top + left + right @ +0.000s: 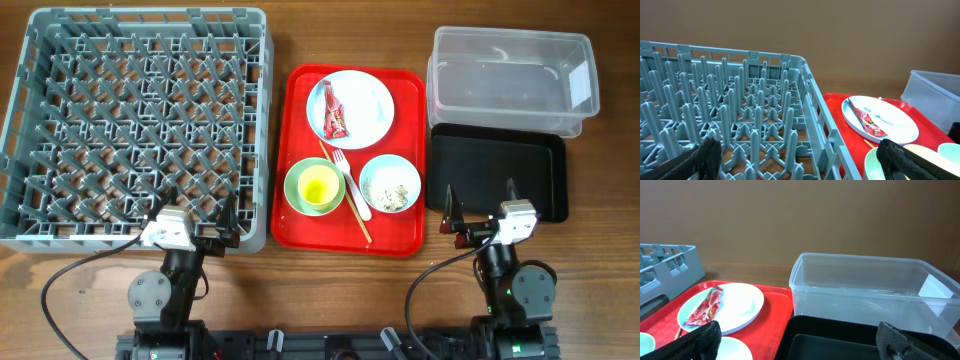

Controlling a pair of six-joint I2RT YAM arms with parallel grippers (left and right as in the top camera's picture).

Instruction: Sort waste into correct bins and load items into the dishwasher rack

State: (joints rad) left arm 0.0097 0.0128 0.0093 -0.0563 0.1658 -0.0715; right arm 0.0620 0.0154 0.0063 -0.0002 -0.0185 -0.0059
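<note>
The grey dishwasher rack (140,130) fills the left and is empty. A red tray (300,150) holds a white plate (365,110) with a red wrapper (333,112), a bowl with a green inside (300,190) with a yellow cup (319,184) in it, a pale blue bowl (390,184) with food scraps, a white fork (352,182) and chopsticks (346,195). The clear tub (512,80) and black tray (497,172) sit right. My left gripper (197,215) is open at the rack's near right corner. My right gripper (481,205) is open over the black tray's near edge.
Wooden table (600,260) all around. In the left wrist view the rack's pegs (740,115) stand in front and the plate with the wrapper (871,122) lies right. In the right wrist view the tub (865,292) stands behind the black tray (840,340).
</note>
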